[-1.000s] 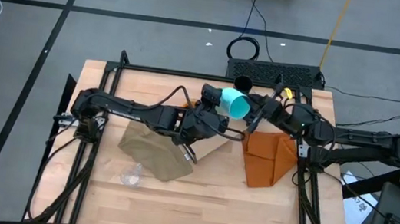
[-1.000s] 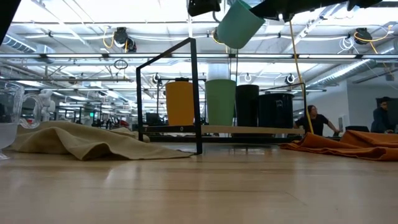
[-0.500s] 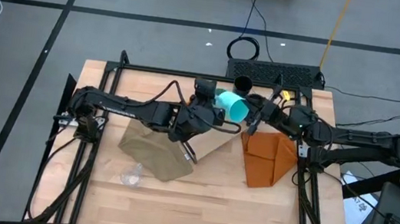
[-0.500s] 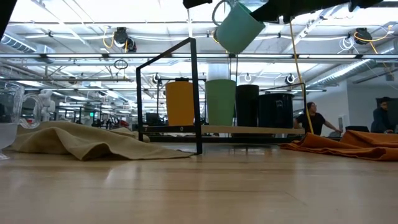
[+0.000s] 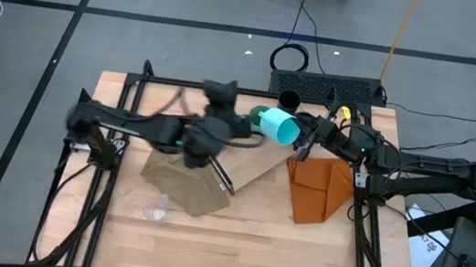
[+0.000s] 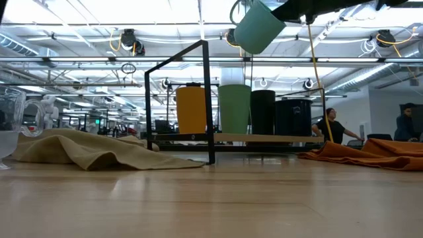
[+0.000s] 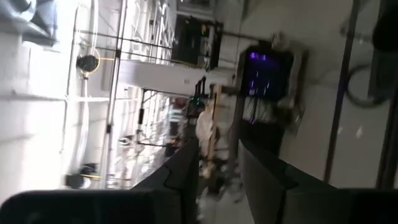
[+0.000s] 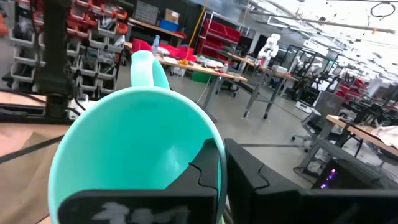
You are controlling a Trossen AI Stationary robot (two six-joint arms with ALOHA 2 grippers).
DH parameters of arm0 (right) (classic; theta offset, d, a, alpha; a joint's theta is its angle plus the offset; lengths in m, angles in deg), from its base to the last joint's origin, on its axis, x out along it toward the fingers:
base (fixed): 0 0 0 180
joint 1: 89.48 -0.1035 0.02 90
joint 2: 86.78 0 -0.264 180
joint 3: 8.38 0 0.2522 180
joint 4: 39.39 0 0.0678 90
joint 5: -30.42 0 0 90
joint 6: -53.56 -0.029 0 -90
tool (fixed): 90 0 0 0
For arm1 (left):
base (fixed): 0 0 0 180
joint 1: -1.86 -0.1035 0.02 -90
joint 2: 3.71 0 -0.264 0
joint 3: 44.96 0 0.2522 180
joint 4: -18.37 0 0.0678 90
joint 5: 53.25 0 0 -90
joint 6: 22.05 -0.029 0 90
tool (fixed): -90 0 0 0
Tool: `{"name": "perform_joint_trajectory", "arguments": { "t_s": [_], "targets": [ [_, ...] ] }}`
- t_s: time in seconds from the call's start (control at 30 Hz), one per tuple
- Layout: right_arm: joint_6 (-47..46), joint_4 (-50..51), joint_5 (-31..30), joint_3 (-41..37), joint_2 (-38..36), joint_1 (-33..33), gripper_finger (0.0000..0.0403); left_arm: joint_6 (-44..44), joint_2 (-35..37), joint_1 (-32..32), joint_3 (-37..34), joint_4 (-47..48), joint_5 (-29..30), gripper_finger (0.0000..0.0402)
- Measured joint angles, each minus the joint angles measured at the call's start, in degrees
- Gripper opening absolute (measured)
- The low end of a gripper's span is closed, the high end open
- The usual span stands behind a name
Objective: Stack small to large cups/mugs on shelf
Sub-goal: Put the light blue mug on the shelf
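From the high view, the right end effector [image 5: 304,135] grips the cyan handled mug [image 5: 278,125] by its rim, holding it tilted in the air over the shelf [image 5: 257,166] near the far end of the counter [image 5: 233,243]. The left end effector [image 5: 221,92] hovers just beside the mug on the other side; its blur leaves it unclear whether it is released or clenched. An olive-tan cloth [image 5: 185,185] lies under the left arm, an orange cloth [image 5: 318,188] under the right, and a tiny clear cup [image 5: 156,206] sits on the counter near the tan cloth.

In the low view, the mug [image 6: 256,26] hangs tilted above the black frame [image 6: 206,99]. Below stand the orange cup [image 6: 191,110], green cup [image 6: 234,108], black tumbler [image 6: 262,111] and dark handled mug [image 6: 291,116] in a row. The mug probably belongs at the large end, so it should be levelled first, then lowered straight down, clear of the frame's top bar and the neighbouring rims. Open room looks tight between the dark mug and the orange cloth.

The left wrist view shows only blurred room beyond its own dark fingers [image 7: 186,180].

In the right wrist view, one finger [image 8: 208,177] sits inside the mug [image 8: 134,143] and the other outside, clenched on the wall with the handle away. That thin rim grip may slip if the mug is twisted quickly.
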Motion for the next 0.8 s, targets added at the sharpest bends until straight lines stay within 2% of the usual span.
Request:
{"name": "perform_joint_trajectory", "arguments": {
  "t_s": [0.13, 0.2, 0.3, 0.47, 0.6, 0.8],
  "targets": [
    [-0.06, 0.95, 0.01, 0.02, -1.71, -1.15, 0.0001, 5.24, 6.34, 3.0, 0.0, -0.3, 1.5, 0.0113],
    [-0.09, 1.61, 0.0, 0.02, -2.67, -1.96, 0.0001, 6.87, 9.79, 5.66, 0.0, -0.01, 4.53, 0.0113],
    [-0.14, 4.16, -0.02, 0.04, -4.59, -2.83, 0.0001, 8.73, 14.51, 11.5, 0.0, 0.32, 7.54, 0.0113],
    [-2.38, 8.05, -0.12, 0.06, -7.64, -3.15, 0.0001, 13.24, 21.0, 23.22, 0.0, 1.76, 9.35, 0.0113],
    [-4.7, 11.99, -0.11, 0.09, -8.9, -3.13, 0.0001, 21.82, 24.89, 32.04, -0.02, 6.63, 9.33, 0.0113],
    [-9.51, 21.14, 0.03, 2.28, -7.07, -3.13, 0.0, 31.41, 26.96, 40.8, -0.04, 15.56, 9.33, 0.0113]
  ]
}}
